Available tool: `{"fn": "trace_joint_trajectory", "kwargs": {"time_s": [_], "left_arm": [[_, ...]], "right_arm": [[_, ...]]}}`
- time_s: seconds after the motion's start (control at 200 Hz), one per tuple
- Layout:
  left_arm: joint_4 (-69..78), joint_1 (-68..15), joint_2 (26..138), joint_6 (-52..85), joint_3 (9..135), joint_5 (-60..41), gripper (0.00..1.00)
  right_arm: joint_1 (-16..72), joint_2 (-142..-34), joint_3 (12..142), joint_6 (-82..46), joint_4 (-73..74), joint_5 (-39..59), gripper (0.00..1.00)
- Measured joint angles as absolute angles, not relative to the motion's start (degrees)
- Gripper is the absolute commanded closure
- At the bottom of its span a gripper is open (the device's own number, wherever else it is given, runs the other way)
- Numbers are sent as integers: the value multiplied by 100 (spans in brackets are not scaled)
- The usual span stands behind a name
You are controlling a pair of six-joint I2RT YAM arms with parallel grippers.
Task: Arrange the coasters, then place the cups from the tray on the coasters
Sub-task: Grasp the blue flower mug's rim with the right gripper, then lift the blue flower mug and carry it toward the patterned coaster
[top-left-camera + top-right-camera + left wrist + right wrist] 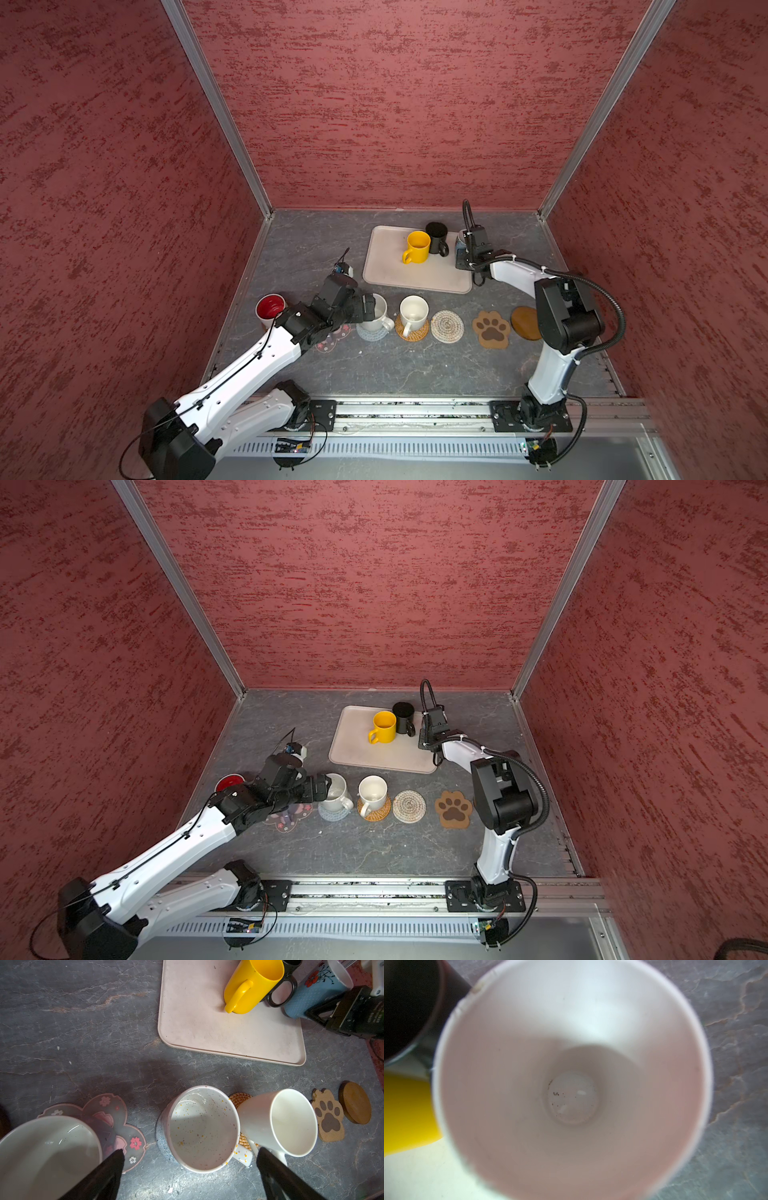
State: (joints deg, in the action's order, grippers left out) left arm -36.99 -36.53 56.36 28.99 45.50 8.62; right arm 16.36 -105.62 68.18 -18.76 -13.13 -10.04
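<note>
The tray was pale beige-pink. On it stood a yellow mug and a black mug. At its edge, a light blue mug bore a red flower. In front of the tray, a white mug was flecked yellow and grey, and the paw coaster was tan with dark brown pads.

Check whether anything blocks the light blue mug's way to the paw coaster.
Nothing visible does. Between the light blue mug, held by the right gripper at the tray edge, and the paw coaster lie only that edge and bare table. The yellow mug and black mug stand clear.
</note>
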Motion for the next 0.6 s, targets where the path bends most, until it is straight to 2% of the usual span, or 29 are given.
{"fn": "trace_joint_trajectory", "kwargs": {"time_s": [0.601], "left_arm": [[-3468, -3653, 5999, 2797, 4729, 650, 0]], "right_arm": [[2182, -8654, 5583, -1809, -1249, -980, 100]]}}
